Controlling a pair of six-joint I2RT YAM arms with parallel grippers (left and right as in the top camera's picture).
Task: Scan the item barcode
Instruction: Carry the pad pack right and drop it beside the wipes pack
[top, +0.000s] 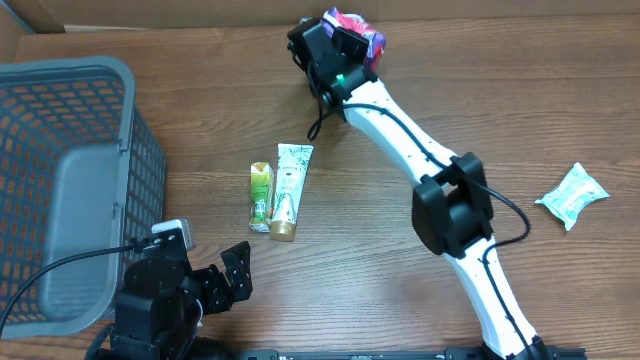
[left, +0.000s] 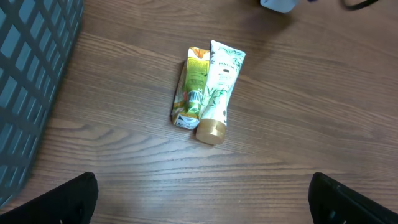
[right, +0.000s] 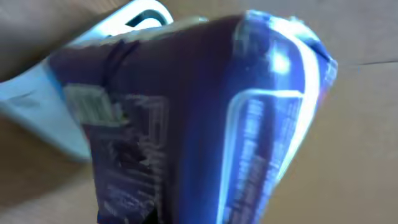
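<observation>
Wooden counter (top: 520, 110); right end effector (top: 348, 40) clamps a purple packet (top: 357, 20), arm stretched to the far edge; only the wrist view shows its printed panel; left end effector (top: 233, 275) gapes wide.

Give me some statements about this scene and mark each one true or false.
1. The right pincer is shut on the purple packet. True.
2. The left pincer holds the white tube. False: it is open and empty; the tube lies on the table.
3. The white tube lies beside the green sachet. True.
4. The pale pack sits in the basket. False: it lies on the table, far to the right of the basket.
</observation>
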